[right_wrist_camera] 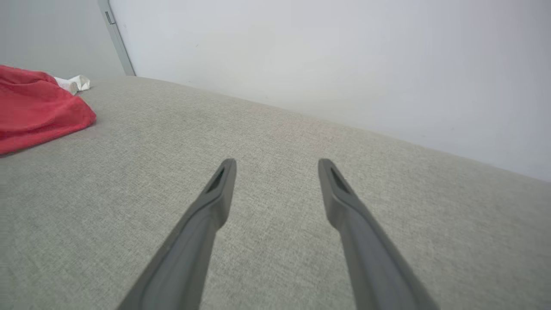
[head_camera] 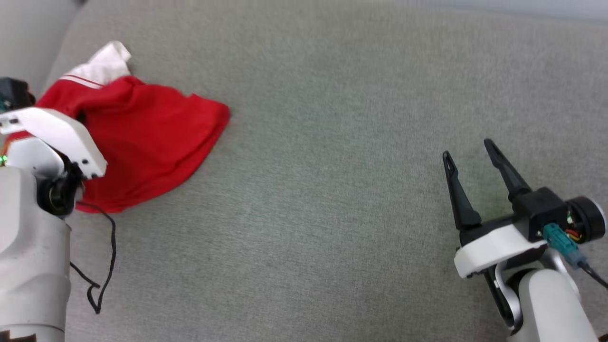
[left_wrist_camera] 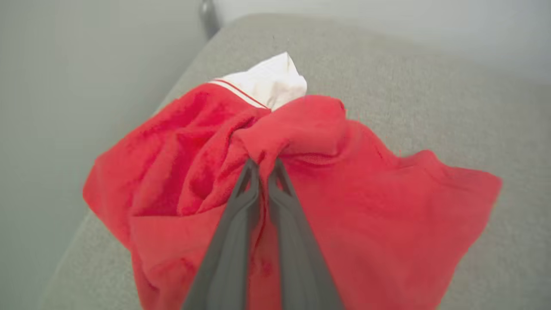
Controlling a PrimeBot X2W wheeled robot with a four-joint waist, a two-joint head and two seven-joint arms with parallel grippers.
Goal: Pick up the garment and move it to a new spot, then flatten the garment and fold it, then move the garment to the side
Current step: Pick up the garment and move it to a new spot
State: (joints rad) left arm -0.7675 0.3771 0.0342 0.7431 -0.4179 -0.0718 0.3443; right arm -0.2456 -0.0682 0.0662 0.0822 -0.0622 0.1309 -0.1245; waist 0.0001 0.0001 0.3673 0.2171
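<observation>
Fingers of the left gripper are pressed together, pinching a raised fold of the red jersey T-shirt; the shirt lies crumpled at the far left of the grey upholstered surface, one white sleeve poking out behind. Well apart at the lower right, the right gripper has its fingers spread, holding nothing

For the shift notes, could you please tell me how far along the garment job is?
Nothing looks finished: the garment lies crumpled on the grey surface, far left. In hand: the left claw is pinched shut on a red fold. The right claw is open, well apart. Moving, flattening, folding and setting aside remain.
</observation>
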